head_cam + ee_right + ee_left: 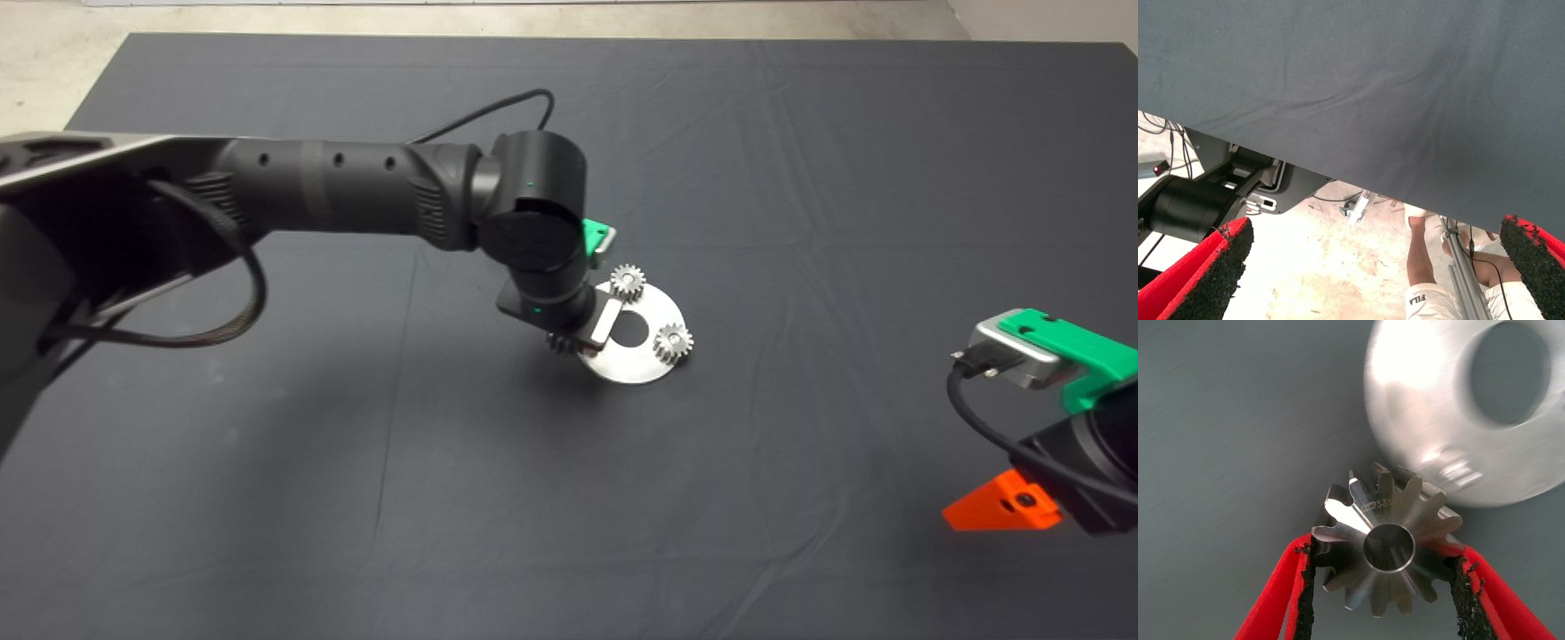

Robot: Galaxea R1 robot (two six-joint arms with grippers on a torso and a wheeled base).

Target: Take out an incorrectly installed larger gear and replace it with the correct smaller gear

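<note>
Silver metal, with about twelve long pointed teeth and a dark bore: the larger gear, clamped between the left claw pads just beside the round plate. Only the head view shows two small gears on that plate. Right claw gapes empty, parked past the bench edge.

A round plate lies near the middle of the mat with two small gears on it, one at its far edge, one at its right edge. A third gear sits between the left gripper pads, just beside the plate's near-left rim
</note>
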